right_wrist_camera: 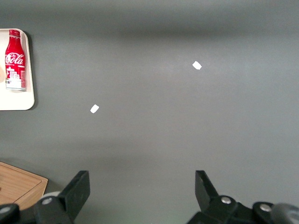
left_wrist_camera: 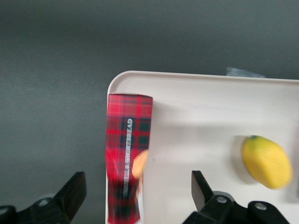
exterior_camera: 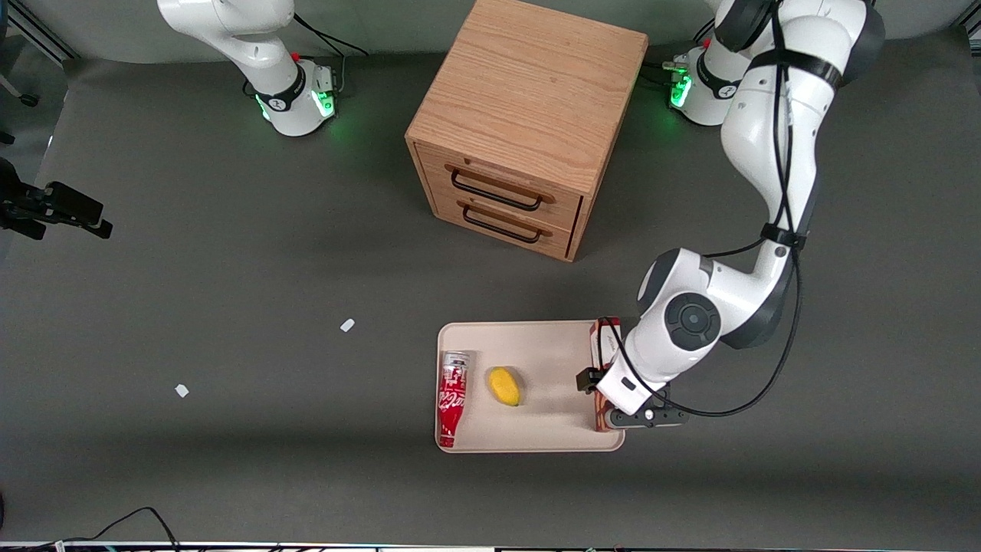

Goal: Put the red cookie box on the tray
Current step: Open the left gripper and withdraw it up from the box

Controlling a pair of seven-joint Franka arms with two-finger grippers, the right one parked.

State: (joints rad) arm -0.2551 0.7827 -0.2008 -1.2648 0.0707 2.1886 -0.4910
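The red cookie box (left_wrist_camera: pixel 126 154), a slim tartan-red carton with a cookie picture, lies flat on the beige tray (left_wrist_camera: pixel 196 102) along its edge toward the working arm's end. In the front view the box (exterior_camera: pixel 603 341) is mostly hidden under the wrist, on that same tray (exterior_camera: pixel 536 337). My left gripper (exterior_camera: pixel 644 418) hovers over about the middle of the box. In the left wrist view the gripper (left_wrist_camera: pixel 138 198) is open, with the fingers (left_wrist_camera: pixel 74 191) wide apart on either side of the box and clear of it.
A red-and-white soda can (exterior_camera: pixel 452 399) and a yellow fruit (exterior_camera: pixel 504 386) lie on the tray. The wooden drawer cabinet (exterior_camera: pixel 521 123) stands farther from the front camera. Two white scraps (exterior_camera: pixel 347 325) lie on the grey table toward the parked arm's end.
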